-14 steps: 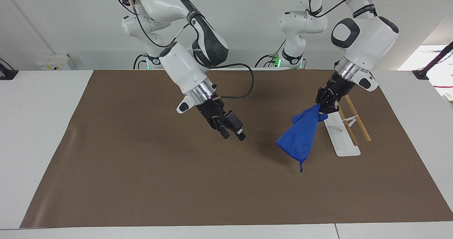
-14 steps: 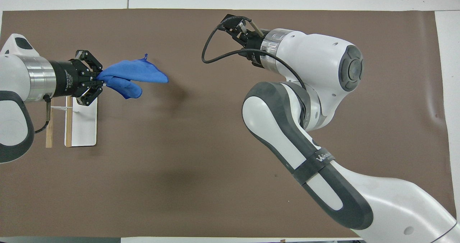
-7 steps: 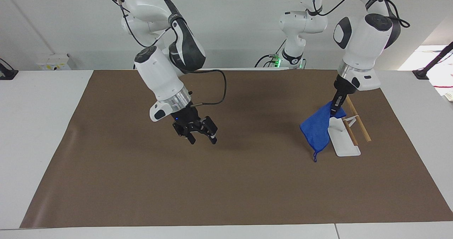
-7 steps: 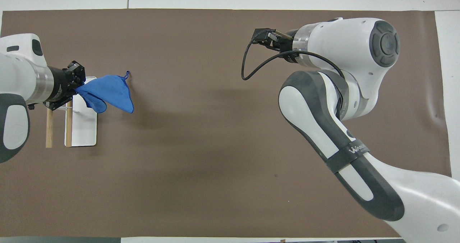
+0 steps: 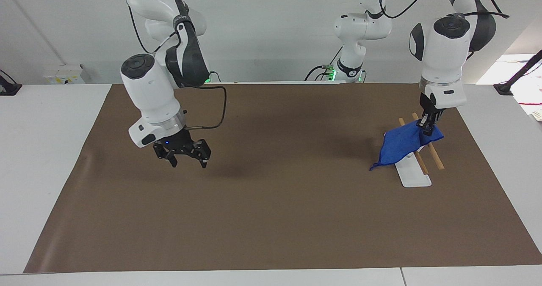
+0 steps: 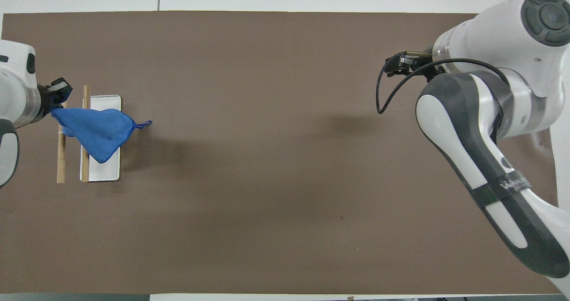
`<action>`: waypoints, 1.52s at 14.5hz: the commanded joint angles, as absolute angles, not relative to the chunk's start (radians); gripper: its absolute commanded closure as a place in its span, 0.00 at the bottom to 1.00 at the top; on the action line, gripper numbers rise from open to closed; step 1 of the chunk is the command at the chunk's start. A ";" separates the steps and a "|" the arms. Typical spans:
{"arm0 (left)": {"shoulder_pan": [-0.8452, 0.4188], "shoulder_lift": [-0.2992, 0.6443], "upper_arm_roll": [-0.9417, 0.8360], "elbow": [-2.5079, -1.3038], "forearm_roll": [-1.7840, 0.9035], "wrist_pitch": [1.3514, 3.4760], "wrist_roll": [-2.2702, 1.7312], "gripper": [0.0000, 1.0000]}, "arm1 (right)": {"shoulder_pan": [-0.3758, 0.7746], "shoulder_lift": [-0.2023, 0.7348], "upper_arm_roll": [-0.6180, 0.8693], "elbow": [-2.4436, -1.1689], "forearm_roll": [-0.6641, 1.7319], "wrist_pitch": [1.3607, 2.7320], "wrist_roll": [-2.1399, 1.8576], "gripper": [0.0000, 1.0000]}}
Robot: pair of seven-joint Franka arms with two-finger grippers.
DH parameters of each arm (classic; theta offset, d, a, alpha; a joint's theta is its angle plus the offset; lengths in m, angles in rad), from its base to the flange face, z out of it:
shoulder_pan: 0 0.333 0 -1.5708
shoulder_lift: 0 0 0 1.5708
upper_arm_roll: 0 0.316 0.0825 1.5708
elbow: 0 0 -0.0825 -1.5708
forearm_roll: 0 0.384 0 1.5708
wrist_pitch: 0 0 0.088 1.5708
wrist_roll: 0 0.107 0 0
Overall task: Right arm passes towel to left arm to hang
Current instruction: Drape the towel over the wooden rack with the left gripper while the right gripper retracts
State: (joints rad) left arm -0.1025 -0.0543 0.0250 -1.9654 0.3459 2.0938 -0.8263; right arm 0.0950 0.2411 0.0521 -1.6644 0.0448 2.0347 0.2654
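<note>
The small bright blue soft cloth towel [image 5: 400, 145] [image 6: 95, 129] is draped over what looks like the wooden rails, one pinched corner lifted, its thin loop sticking out sideways.

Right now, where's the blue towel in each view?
Facing view: towel at the picture's right, draped over the wooden rack, held by the shut left gripper.
Overhead view: towel at the picture's left edge, across the same rack.
Shared landmark: the rack's white base, partly under the towel in both.
</note>
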 commanded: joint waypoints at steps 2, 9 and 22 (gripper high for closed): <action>-0.048 -0.051 0.023 -1.963 0.387 2.176 -0.811 1.00 | 0.026 0.140 0.063 -1.681 0.017 1.887 0.187 0.00; 0.081 -0.071 0.021 -2.069 0.387 2.414 -0.818 1.00 | -0.008 0.090 0.026 -1.508 -0.051 1.596 0.115 0.00; 0.189 -0.087 0.020 -2.235 0.338 2.476 -0.885 0.29 | -0.025 -0.009 -0.017 -1.592 -0.031 1.520 0.100 0.00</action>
State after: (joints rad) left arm 0.1775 -0.0531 0.0274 -2.2076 0.3603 2.4949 -0.8659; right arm -0.0042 0.0151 -0.0317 -1.5582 -0.0322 1.4954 0.1090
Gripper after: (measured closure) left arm 0.824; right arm 0.000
